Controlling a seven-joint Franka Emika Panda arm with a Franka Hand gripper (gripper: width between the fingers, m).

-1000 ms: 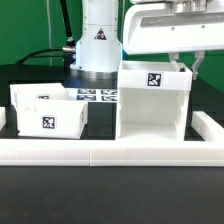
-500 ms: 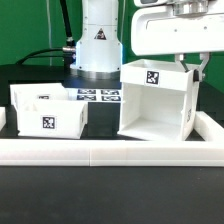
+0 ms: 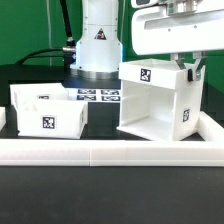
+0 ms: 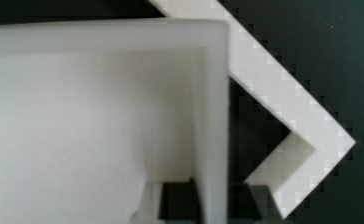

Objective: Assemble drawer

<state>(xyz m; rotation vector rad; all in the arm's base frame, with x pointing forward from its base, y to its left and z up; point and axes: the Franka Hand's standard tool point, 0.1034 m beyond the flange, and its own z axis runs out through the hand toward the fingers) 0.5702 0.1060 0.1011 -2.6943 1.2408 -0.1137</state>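
The drawer's tall open-fronted box (image 3: 150, 100) stands at the exterior view's right, turned a little, with a tag on its top and another on its side wall. My gripper (image 3: 186, 68) is shut on the top edge of the box's right wall. In the wrist view that white wall (image 4: 209, 120) runs between my two dark fingers, and the gripper (image 4: 209, 203) is closed on it. A shallow white tray (image 3: 45, 112) with a tag on its front sits at the exterior view's left, apart from the box. A second tray is visible just behind it.
A long low white border rail (image 3: 100, 150) runs along the front and up the right side, and shows in the wrist view (image 4: 285, 100) close beside the box. The marker board (image 3: 98, 96) lies behind, in front of the robot base (image 3: 98, 40).
The box has turned in my grip, so its right side wall and the tag on it now show. The tray has not moved.
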